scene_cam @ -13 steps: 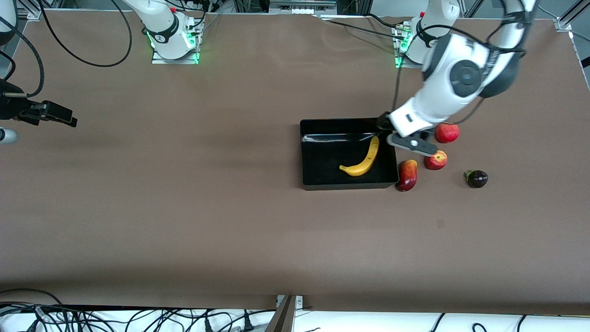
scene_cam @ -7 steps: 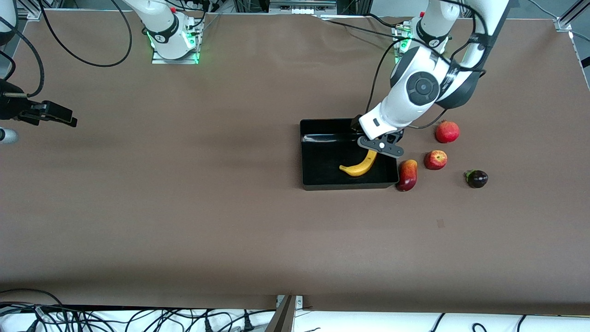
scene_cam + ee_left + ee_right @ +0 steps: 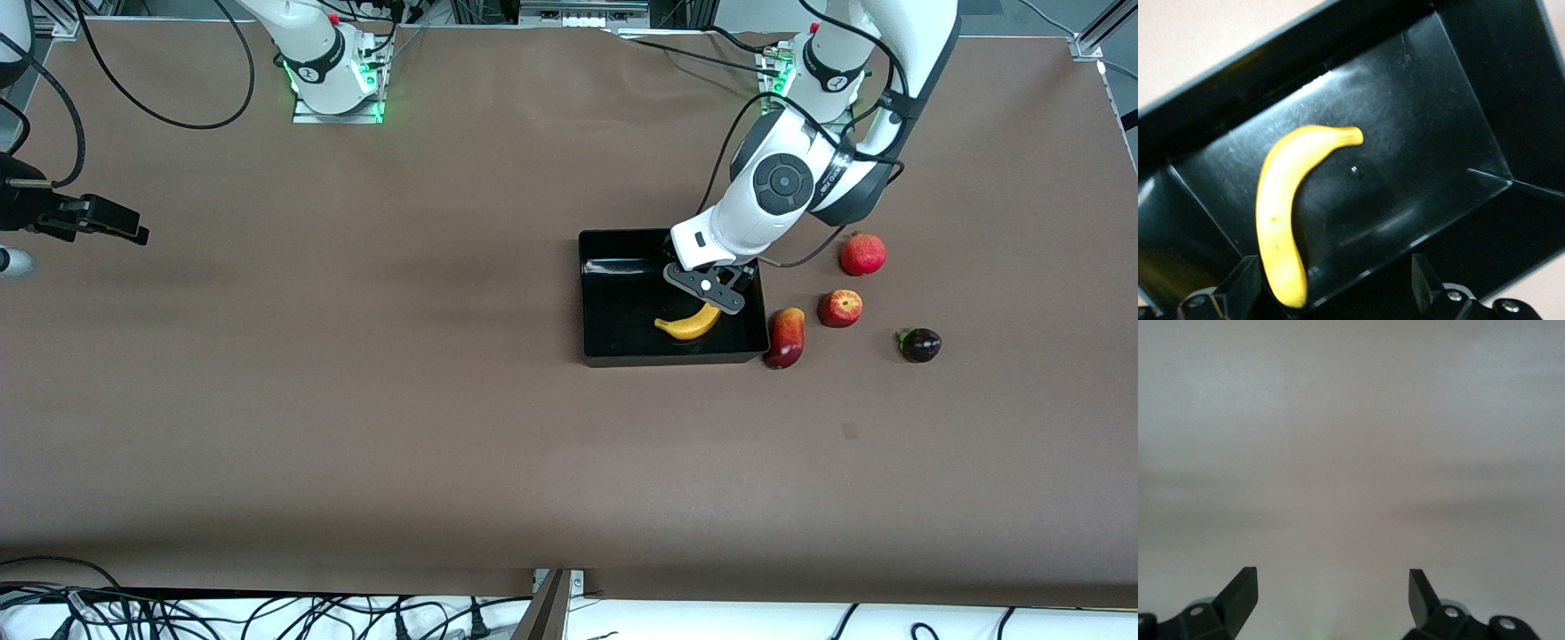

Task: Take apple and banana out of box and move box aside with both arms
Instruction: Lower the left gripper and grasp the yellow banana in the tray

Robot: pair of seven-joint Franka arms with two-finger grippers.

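Note:
The black box stands toward the left arm's end of the table. The yellow banana lies in it. My left gripper is open over the box, above the banana's upper end. In the left wrist view the left gripper looks into the box. One end of the banana lies between its fingertips, close to one of them. The small red apple with yellowish patches sits on the table beside the box. My right gripper waits open at the right arm's end of the table, and its wrist view shows only bare table.
An elongated red and yellow fruit lies against the box's corner. A round red fruit sits farther from the front camera than the apple. A dark purple fruit sits toward the table's end. Cables run along the table's edges.
My left gripper has moved from beside the box, near the apple, to over the inside of the box and down toward the banana. The fruits, the box and the right arm have not moved.

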